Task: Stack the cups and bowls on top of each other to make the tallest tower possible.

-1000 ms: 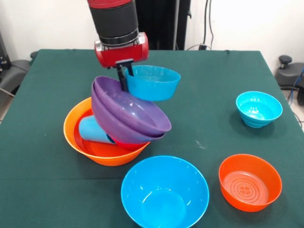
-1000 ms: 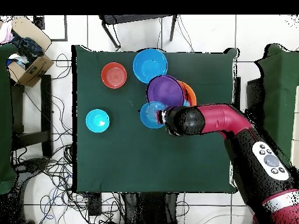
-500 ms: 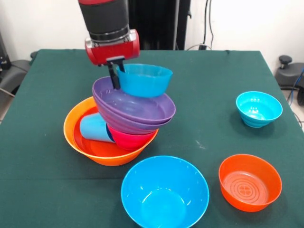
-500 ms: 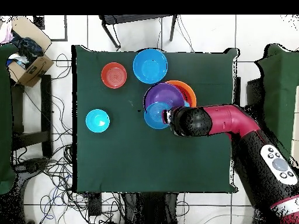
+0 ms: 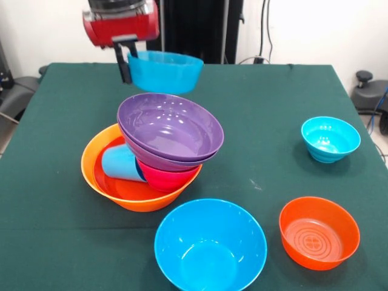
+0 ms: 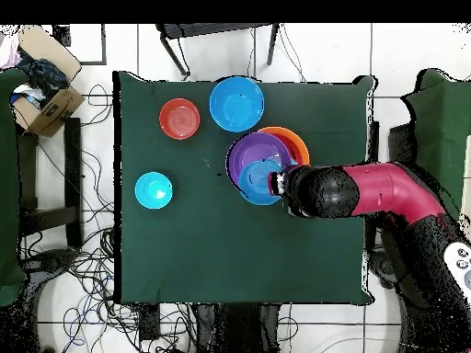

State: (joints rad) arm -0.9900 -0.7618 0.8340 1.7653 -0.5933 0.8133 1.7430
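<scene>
Front view: the tower (image 5: 151, 163) stands left of the bench's middle, with the wide orange bowl (image 5: 100, 176) as its base. Inside that base a light blue cup (image 5: 120, 163) lies on its side, just beside a magenta bowl (image 5: 168, 179), and two nested purple bowls (image 5: 170, 130) sit tilted on top. Above the pile, clear of the purple bowls, hangs a blue bowl (image 5: 163, 71), upright, its rim pinched at the left side by the jaws of the gripper (image 5: 125, 60), which are closed on it. From overhead, this held bowl (image 6: 260, 181) overlaps the purple ones (image 6: 246, 152), with the gripper (image 6: 279, 183) at its edge. Elsewhere on the green bench (image 5: 273, 91) rest a large blue bowl (image 5: 210, 245) at the near edge, a red-orange bowl (image 5: 319, 232) to its right, and a cyan bowl (image 5: 330, 139) well apart at the right.
</scene>
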